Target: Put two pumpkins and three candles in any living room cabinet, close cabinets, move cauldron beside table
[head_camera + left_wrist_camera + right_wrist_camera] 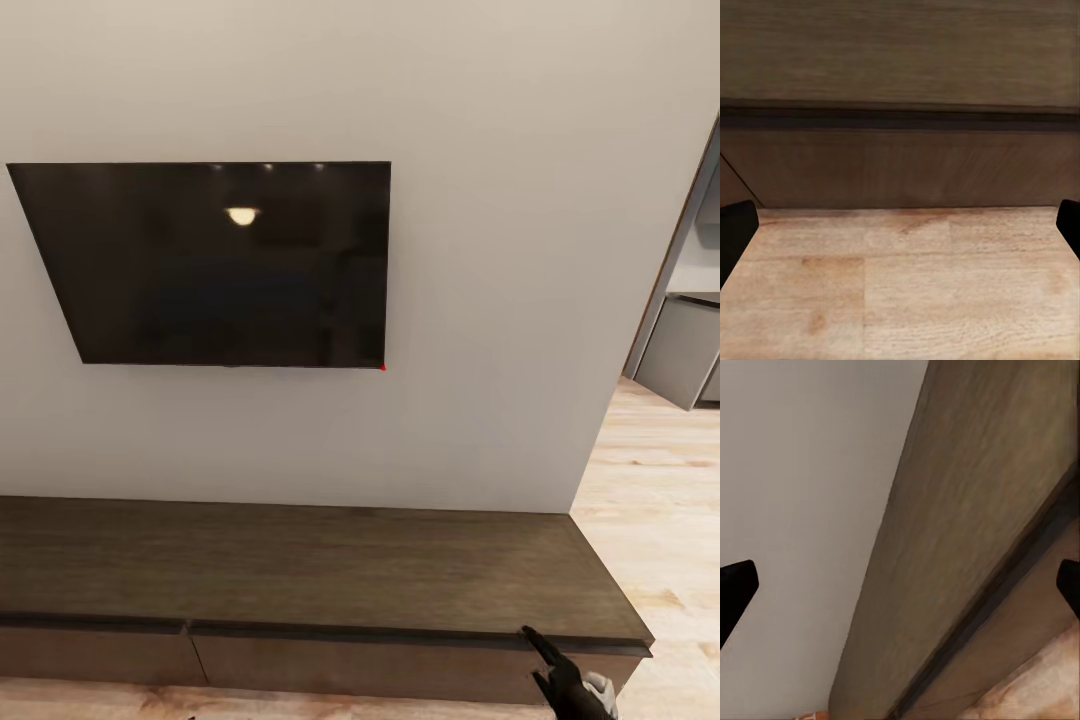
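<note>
While drawers sit closed, cabinet (300,570) top bare.

Large black flat-screen TV (215,265) mounted on plain off-white wall (500,250), ceiling light reflected in screen. Light wood plank floor (655,520) at right, grey kitchen unit (685,350) through doorway beyond.

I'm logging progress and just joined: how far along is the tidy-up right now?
Done: the cabinet drawer fronts in sight look shut; whether anything is inside cannot be told. In hand: nothing; the left gripper and right gripper are both open and empty, the right one near the cabinet's right end. Left: pumpkins, candles and cauldron are not confirmed placed.
</note>
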Controlling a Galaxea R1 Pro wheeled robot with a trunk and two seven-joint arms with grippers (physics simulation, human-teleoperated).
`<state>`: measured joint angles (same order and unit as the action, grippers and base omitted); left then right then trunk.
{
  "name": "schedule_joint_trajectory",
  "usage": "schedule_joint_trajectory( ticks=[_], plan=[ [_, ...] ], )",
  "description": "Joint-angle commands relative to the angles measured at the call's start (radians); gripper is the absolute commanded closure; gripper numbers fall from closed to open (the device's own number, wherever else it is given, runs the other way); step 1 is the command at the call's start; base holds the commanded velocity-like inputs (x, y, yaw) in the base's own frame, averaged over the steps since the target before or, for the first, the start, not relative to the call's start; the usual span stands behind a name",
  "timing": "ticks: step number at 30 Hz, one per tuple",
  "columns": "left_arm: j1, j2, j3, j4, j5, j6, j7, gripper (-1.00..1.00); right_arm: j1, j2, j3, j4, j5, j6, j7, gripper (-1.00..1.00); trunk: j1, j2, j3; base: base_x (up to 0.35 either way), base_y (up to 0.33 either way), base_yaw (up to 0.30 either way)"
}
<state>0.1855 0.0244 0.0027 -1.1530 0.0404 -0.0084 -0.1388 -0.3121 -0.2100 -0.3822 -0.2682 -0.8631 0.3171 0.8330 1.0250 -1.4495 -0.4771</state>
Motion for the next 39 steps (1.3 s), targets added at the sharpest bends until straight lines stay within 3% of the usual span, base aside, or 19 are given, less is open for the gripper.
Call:
schedule_joint_trajectory(
  ticks=[1, 5, 11, 28, 39],
  plan=[
    [0.000, 0.000, 0.000, -0.001, 0.004, -0.001, -0.004, -1.00, -0.016, -0.012, -0.017, 0.017, -0.008, 0.023, -0.003, -1.00, 0.000, 0.000, -0.001, 0.000, 0.000, 0.000],
    [0.000, 0.000, 0.000, -0.001, 0.005, -0.001, -0.005, -1.00, -0.036, -0.027, -0.044, 0.040, -0.008, 0.039, -0.027, -1.00, 0.000, 0.000, -0.001, 0.000, 0.000, 0.000],
    [0.000, 0.000, 0.000, 0.001, 0.005, -0.001, -0.005, -1.00, -0.045, -0.034, -0.089, 0.050, -0.008, 0.045, -0.079, -1.00, 0.023, -0.042, -0.020, 0.000, 0.000, 0.000],
    [0.000, 0.000, 0.000, -0.001, 0.006, -0.001, -0.006, -1.00, -0.048, -0.031, -0.103, 0.049, -0.008, 0.045, -0.094, -1.00, 0.088, -0.161, -0.073, 0.000, 0.000, 0.000],
    [0.000, 0.000, 0.000, 0.007, 0.006, -0.001, -0.024, -1.00, -0.048, -0.032, -0.108, 0.051, -0.009, 0.046, -0.061, -1.00, 0.130, -0.238, -0.107, 0.000, 0.000, 0.000]
  ],
)
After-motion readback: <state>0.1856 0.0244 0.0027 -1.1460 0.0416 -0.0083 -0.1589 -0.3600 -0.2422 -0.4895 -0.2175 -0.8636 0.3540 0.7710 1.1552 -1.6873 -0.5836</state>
